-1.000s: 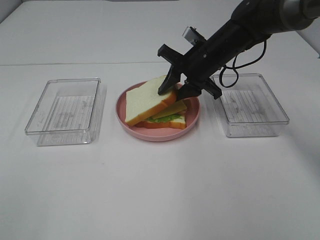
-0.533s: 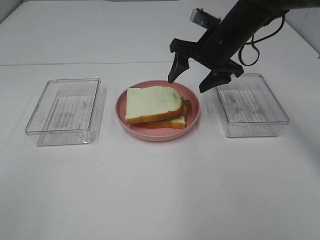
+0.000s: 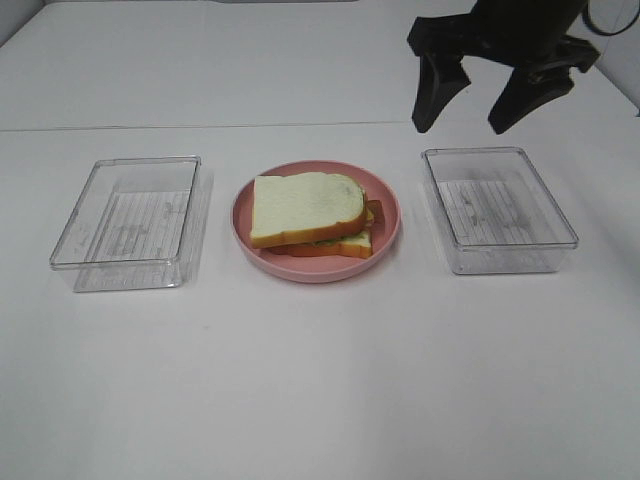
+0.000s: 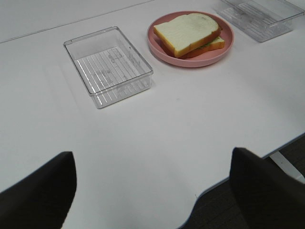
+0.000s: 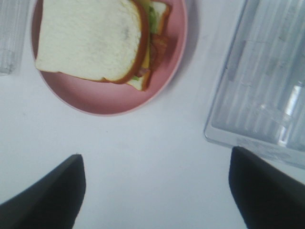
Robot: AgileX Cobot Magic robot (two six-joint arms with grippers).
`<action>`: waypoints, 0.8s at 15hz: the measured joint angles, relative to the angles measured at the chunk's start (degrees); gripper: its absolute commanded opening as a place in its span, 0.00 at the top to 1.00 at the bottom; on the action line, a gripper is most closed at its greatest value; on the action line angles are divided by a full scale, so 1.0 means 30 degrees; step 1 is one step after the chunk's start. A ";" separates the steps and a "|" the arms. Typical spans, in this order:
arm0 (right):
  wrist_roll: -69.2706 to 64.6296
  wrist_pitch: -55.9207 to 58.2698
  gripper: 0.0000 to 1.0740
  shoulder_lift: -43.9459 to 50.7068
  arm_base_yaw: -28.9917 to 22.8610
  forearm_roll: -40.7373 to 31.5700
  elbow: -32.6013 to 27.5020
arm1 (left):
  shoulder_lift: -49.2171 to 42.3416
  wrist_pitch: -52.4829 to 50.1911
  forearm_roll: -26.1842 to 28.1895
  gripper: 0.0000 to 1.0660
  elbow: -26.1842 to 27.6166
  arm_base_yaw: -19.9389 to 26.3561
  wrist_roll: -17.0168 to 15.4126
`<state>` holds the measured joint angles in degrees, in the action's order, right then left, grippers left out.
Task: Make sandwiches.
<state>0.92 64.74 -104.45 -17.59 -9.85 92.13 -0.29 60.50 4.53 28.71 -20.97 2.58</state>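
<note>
Sandwich (image 3: 312, 217) stacked and complete-looking, sitting centred on the pink plate (image 3: 388, 235) mid-table, top slice skewed so bacon and lettuce peek out on the right. Right gripper (image 3: 491, 98) up high near the table's far edge above the right tray (image 3: 499, 208), jaws spread wide, nothing held. Left gripper (image 4: 152, 191) parked over the near edge, equally wide, clear of the left tray (image 3: 130, 222).

You can see only slivers of the sandwich (image 3: 308, 212) fillings under its top slice. The right claw (image 3: 490, 95) is cut off by the overhead frame's top edge. The clear tray (image 5: 267, 81) runs past the right wrist frame's right edge.
</note>
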 measured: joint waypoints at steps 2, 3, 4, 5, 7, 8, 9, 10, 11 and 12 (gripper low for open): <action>-0.0688 0.1146 0.28 0.1222 0.0000 0.1203 -0.0573 | 0.0000 0.0000 0.0000 0.22 0.0000 0.0000 0.0000; -0.0898 0.1375 0.28 0.2044 0.0000 0.1509 -0.1241 | 0.0000 0.0000 0.0000 0.22 0.0000 0.0000 0.0000; -0.0955 0.1432 0.28 0.3973 0.0000 0.1738 -0.3228 | 0.0000 0.0000 0.0000 0.22 0.0000 0.0000 0.0000; -0.0955 0.1471 0.28 0.5004 0.0000 0.1738 -0.4335 | 0.0000 0.0000 0.0000 0.22 0.0000 0.0000 0.0000; -0.0974 0.1509 0.28 0.6933 0.0000 0.1738 -0.6417 | 0.0000 0.0000 0.0000 0.22 0.0000 0.0000 0.0000; -0.0974 0.1528 0.28 0.8155 0.0000 0.1738 -0.7735 | 0.0000 0.0000 0.0000 0.22 0.0000 0.0000 0.0000; -0.0974 0.1585 0.28 0.9416 0.0000 0.1738 -0.9072 | 0.0000 0.0000 0.0000 0.22 0.0000 0.0000 0.0000; -0.0974 0.1623 0.28 1.0848 0.0000 0.1738 -1.0581 | 0.0000 0.0000 0.0000 0.22 0.0000 0.0000 0.0000; -0.0974 0.1642 0.28 1.2185 0.0000 0.1738 -1.1937 | 0.0000 0.0000 0.0000 0.22 0.0000 0.0000 0.0000; -0.0974 0.1662 0.28 1.2930 0.0000 0.1738 -1.2643 | 0.0000 0.0000 0.0000 0.22 0.0000 0.0000 0.0000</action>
<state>-2.01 69.73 -65.66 -17.59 -4.64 54.20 -0.29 60.50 4.53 28.71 -20.97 2.58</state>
